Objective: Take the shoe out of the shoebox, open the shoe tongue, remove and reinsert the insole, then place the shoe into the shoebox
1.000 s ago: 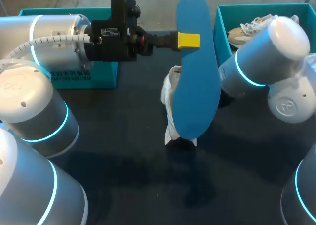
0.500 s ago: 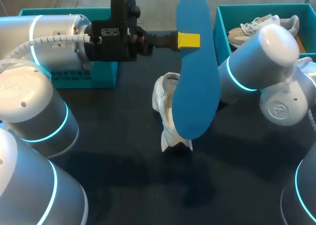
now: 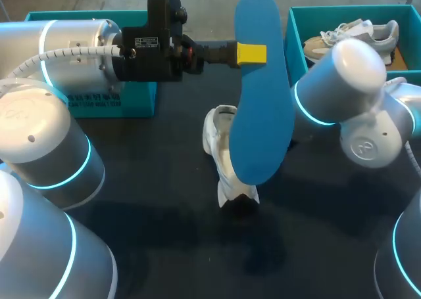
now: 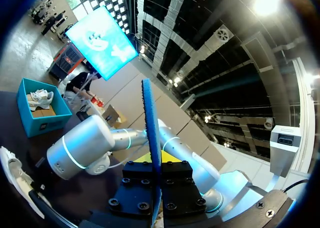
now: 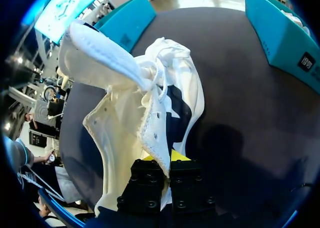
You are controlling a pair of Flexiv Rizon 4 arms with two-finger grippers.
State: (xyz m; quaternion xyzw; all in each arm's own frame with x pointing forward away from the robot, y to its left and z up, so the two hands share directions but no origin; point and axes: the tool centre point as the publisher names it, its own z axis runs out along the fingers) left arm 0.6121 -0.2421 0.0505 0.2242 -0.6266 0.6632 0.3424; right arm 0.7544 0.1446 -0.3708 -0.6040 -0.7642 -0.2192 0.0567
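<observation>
A blue insole (image 3: 260, 95) hangs upright over the table's middle, pinched near its upper end by my left gripper (image 3: 252, 52), which is shut on it. The left wrist view shows the insole (image 4: 150, 123) edge-on between the left gripper's (image 4: 156, 164) fingers. Behind and below it stands a white shoe (image 3: 225, 156), sole down on the dark table. My right gripper (image 5: 161, 157) is shut on the shoe's (image 5: 145, 112) side wall beside the lace holes, and the tongue (image 5: 100, 55) is folded out. In the head view the insole hides the right gripper.
A teal shoebox (image 3: 297, 33) at the back right holds a grey-beige shoe (image 3: 348, 35). Another teal box (image 3: 99, 98) sits at the back left, under my left arm. My right arm's elbow (image 3: 342, 82) lies in front of the right box.
The right arm has swung the white shoe a little to the left and towards the front of the table. The left arm and the insole have stayed put.
</observation>
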